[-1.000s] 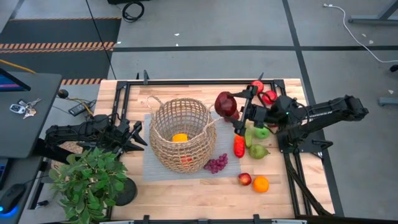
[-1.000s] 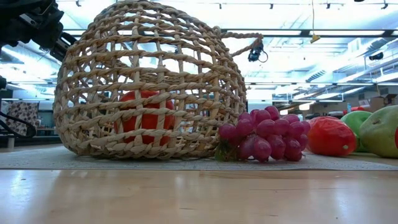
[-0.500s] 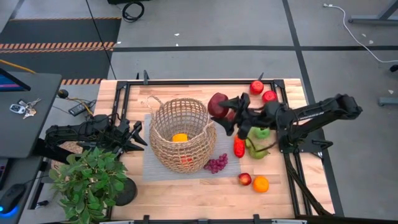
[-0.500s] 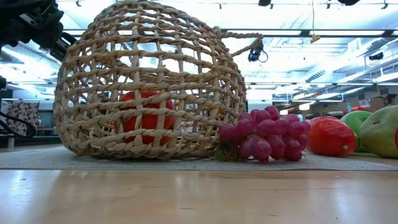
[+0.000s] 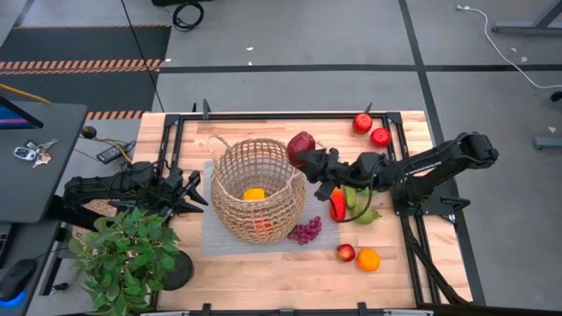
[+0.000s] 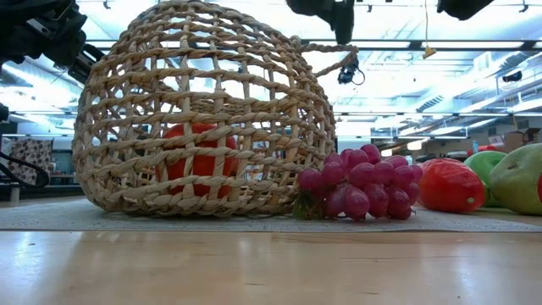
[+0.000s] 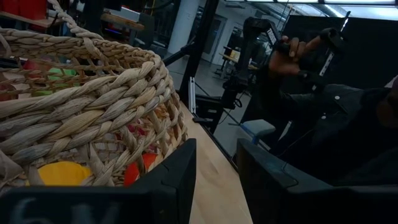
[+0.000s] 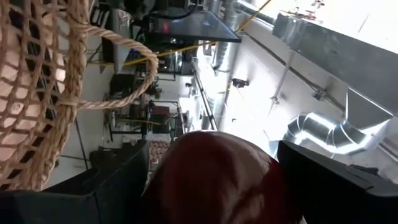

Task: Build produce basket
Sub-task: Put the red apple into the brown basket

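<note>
The tan wicker basket [image 5: 255,189] stands on a grey mat [image 5: 213,239], with an orange [image 5: 254,194] and a red fruit [image 6: 200,157] inside. My right gripper [image 5: 309,156] hangs just beyond the basket's right rim, shut on a dark red fruit [image 5: 301,145]. On the table to the right lie purple grapes [image 5: 306,231], a red chili [image 5: 337,205], green pears [image 5: 366,212], two red apples [image 5: 363,123], and an apple [image 5: 346,253] beside an orange [image 5: 368,260]. My left gripper [image 7: 214,180] waits level at the basket's left, open and holding nothing. My right gripper pinches the dark red fruit [image 8: 217,174] between its two fingers [image 8: 118,183], one on each side of the fruit's round body. The fingers reach in about level from the table's right. The fruit is lifted clear, beside the basket's loop handle [image 8: 124,68].
A potted green plant [image 5: 127,254] stands at the near left corner. Black frame rails [image 5: 281,114] run along the table's edges. A desk with keys [image 5: 31,151] is left of the table. In the left wrist view a person [image 7: 336,112] shows beyond the table.
My right gripper has carried the dark red fruit toward the table's left and a little down, closing on the basket's right rim. It has rolled about its own pointing line and kept its hold. The basket and the loose produce have stayed put.
</note>
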Robot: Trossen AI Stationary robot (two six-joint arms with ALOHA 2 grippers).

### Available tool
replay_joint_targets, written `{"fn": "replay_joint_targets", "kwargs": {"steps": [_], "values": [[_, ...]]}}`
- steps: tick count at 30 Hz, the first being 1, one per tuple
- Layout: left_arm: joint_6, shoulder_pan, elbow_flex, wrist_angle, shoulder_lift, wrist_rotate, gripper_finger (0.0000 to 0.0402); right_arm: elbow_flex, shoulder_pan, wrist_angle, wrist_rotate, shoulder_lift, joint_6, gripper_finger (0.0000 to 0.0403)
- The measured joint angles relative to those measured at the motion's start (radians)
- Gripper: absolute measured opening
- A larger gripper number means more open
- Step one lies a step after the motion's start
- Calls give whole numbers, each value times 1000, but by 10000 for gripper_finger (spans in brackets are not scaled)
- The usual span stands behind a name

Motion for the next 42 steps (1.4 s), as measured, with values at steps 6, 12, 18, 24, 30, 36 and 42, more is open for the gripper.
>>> {"fn": "replay_joint_targets", "kwargs": {"steps": [6, 12, 18, 24, 30, 36, 42], "values": [[0, 0, 0, 0, 0, 0, 121, 0, 1, -4, 4, 0, -5, 355], [0, 0, 0, 0, 0, 0, 121, 0, 1, 2, 2, -1, 30, 355], [-1, 0, 0, 0, 0, 0, 121, 0, 1, 13, -19, -1, 235, 355], [0, 0, 0, 0, 0, 0, 121, 0, -33, 40, -52, -1, 570, 355], [0, 0, 0, 0, 0, 0, 121, 0, -105, 39, -102, -1, 947, 355], [-1, 0, 0, 0, 0, 0, 121, 1, -180, 14, -150, -1, 1279, 355], [0, 0, 0, 0, 0, 0, 121, 113, -229, -209, -262, -1, 1558, 355]]}}
